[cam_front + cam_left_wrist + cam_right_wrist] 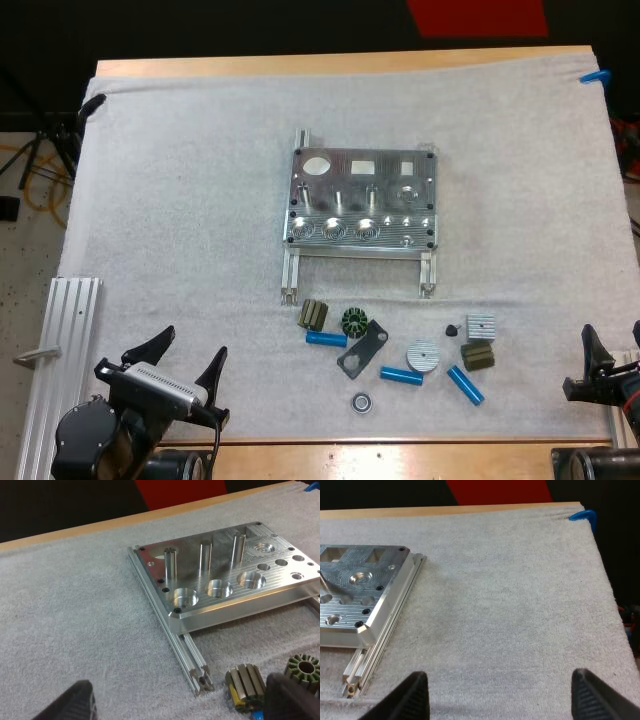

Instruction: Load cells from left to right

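Smack in the middle of the white mat [180, 200] on the bench [350, 63] sat the metal fixture [362, 200], round pockets empty. Three blue cells [326, 338] lay loose just in front of it among small dark parts [362, 349]. At the near-left corner the left jaws were spread, the right jaws spread near-right, both gripping nothing.

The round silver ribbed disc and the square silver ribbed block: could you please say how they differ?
The round silver ribbed disc is circular; the square silver ribbed block has straight sides. The disc lies nearer the front edge, the block farther back and right. Both are grooved pale metal.
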{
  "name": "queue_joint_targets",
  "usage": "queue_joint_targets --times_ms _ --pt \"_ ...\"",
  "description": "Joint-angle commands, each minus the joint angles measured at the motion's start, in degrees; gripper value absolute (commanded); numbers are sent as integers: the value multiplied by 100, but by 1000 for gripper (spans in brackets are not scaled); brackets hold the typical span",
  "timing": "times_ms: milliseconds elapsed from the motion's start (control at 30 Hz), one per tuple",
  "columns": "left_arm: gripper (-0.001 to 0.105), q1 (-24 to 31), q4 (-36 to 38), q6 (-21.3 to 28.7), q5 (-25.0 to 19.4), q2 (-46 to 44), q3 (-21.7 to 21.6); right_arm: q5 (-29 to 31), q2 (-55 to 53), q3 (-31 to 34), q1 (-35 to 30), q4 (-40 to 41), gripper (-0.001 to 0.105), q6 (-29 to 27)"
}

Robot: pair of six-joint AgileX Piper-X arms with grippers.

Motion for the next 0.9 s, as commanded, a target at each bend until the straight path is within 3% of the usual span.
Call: queue_joint_targets --times_ms 0,467,633,867 --pt "67 -20 -98 -72 7 -778 -17 -7 -226 -25 -23 -39 59 22" --pt "67 -20 -130 -50 7 -750 -51 192 -198 -57 146 -58 59 128" --pt "67 -368 -130 -24 7 -294 -495 192 238 -508 438 -58 59 -161" --pt "67 -1191 -130 570 7 716 -1267 48 1241 -1376 846 53 59 -418"
